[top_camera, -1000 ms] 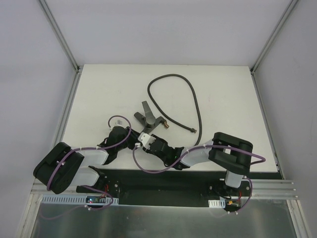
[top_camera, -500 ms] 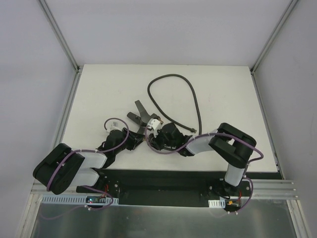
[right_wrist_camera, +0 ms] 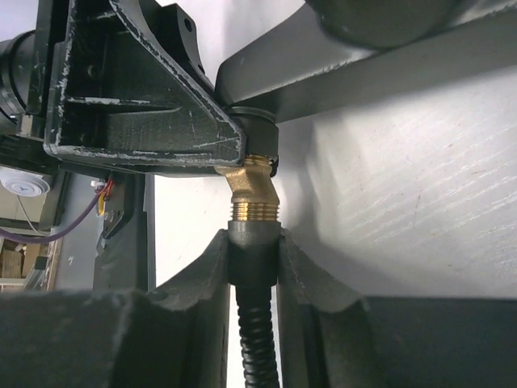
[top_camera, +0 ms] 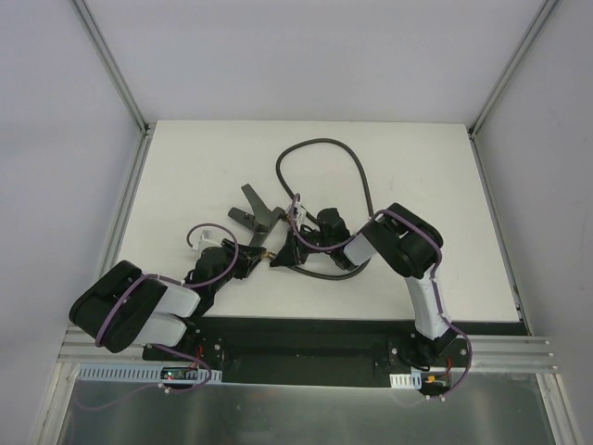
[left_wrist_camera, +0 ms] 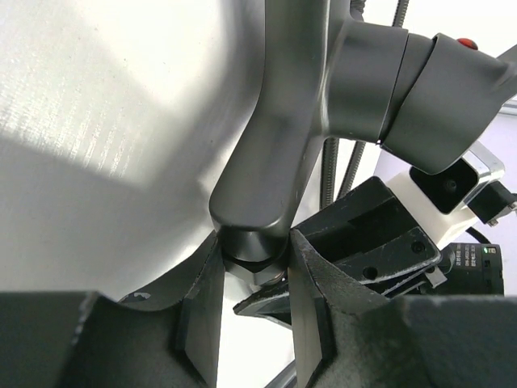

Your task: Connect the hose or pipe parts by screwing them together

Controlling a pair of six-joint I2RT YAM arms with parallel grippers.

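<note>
Right gripper (right_wrist_camera: 253,242) moved hose (right_wrist_camera: 257,331) against fitting (right_wrist_camera: 252,187).

Table (top_camera: 185,176): white matte top, faint grain up close. Hose (top_camera: 321,141) lies on it in a wide loop, far-centre, then runs down the right side twd the middle (near end lost behind an arm). Fitting (top_camera: 255,215) is left of the loop; can't tell if it touches the top. Black strip (top_camera: 306,334) along near edge, alu rail (top_camera: 127,199) on left.
</note>
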